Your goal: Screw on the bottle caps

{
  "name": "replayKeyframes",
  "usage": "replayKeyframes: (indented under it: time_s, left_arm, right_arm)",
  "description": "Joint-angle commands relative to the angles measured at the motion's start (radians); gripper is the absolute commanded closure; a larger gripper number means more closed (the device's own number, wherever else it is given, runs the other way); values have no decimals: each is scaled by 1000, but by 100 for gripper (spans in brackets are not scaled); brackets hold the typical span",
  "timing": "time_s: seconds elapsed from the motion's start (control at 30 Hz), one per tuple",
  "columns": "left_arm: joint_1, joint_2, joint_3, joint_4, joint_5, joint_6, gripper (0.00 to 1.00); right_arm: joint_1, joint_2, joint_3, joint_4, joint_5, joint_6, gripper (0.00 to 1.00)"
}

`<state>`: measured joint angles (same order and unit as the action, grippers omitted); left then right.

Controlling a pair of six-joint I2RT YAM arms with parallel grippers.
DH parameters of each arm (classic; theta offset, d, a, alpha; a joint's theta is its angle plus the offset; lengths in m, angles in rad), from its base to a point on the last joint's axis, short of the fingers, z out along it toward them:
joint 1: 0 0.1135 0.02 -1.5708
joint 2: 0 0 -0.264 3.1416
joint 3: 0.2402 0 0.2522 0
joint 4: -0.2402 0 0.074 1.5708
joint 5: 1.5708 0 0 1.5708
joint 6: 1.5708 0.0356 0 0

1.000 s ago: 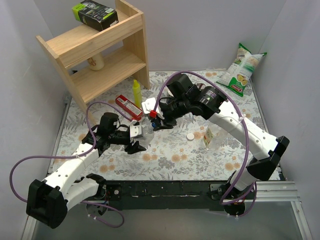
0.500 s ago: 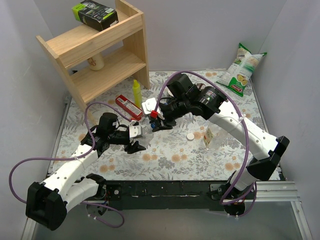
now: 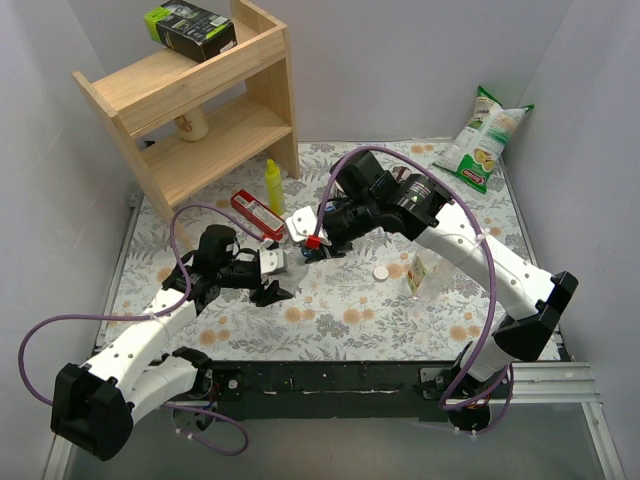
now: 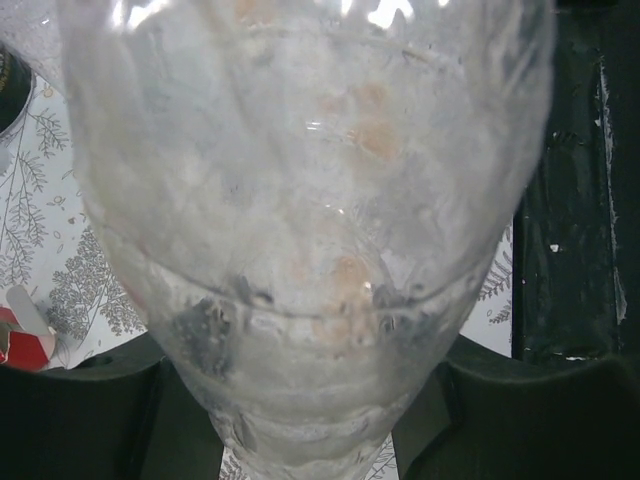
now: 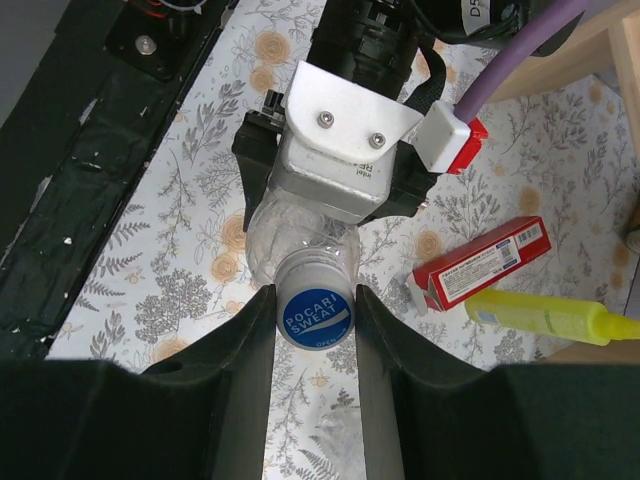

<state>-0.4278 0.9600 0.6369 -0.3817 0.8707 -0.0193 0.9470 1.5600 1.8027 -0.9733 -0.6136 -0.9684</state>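
Seemingly we are partway: our right fingers (image 5: 245, 360) pinch a blue cap (image 5: 316, 314), printed POCARI SWEAT, onto the neck of the clear bottle (image 4: 310, 250) our left fingers (image 4: 90, 420) clamp. Well apart from that bottle, a white cap (image 3: 381, 272) and labelled bottle (image 3: 416, 276) wait on the bench (image 3: 350, 320); its label is unreadable.

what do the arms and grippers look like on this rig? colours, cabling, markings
Both arms have white link shells with black joints: left arm, right arm. A purple cable loops along each. Grippers are black and white, and broad-fingered: left gripper, right gripper. The left wrist carries a silver plate with two screws, small print unreadable, and a white plug with a red end.
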Motion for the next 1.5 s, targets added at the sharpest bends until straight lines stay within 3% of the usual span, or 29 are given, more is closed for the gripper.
replayKeyframes:
  time_s: [0.0,0.17,0.37,0.5,0.6,0.87,0.97,1.0,1.07,1.1,1.17,1.33,1.47]
  left_arm:
    - [-3,-72,20,164,28,-40,100]
    - [-3,-118,-28,270,-22,-91,100]
    - [-3,-162,-83,457,-195,-200,100]
    - [-3,-159,-98,546,-294,-261,100]
    - [-3,-124,-82,546,-334,-303,100]
    - [-3,-96,-120,504,-371,-318,100]
    - [-3,-95,-140,483,-368,-323,100]
    - [-3,-90,-147,477,-366,-324,100]
    - [-3,-89,-154,455,-355,-329,100]
    - [-3,-92,-163,449,-352,-332,100]
    - [-3,-96,-172,437,-337,-338,100]
    - [-3,-98,-187,397,-250,-335,100]
    - [-3,-109,-175,357,-139,-337,100]
  right_arm:
    - [15,26,-20,-102,-5,-44,73]
    - [7,43,-36,-62,-2,68,74]
    - [-13,155,71,-50,23,405,76]
    - [-13,268,190,-126,95,664,82]
    - [-10,270,181,-94,144,736,90]
    - [-8,287,224,-102,222,794,90]
    - [-8,273,224,-99,242,781,79]
    - [-8,270,228,-102,248,765,71]
    - [-8,264,263,-107,245,734,52]
    - [-8,262,282,-119,241,708,30]
    - [-10,264,352,-139,218,688,11]
    - [-14,210,389,-154,158,627,9]
    - [-59,128,299,-116,97,547,8]
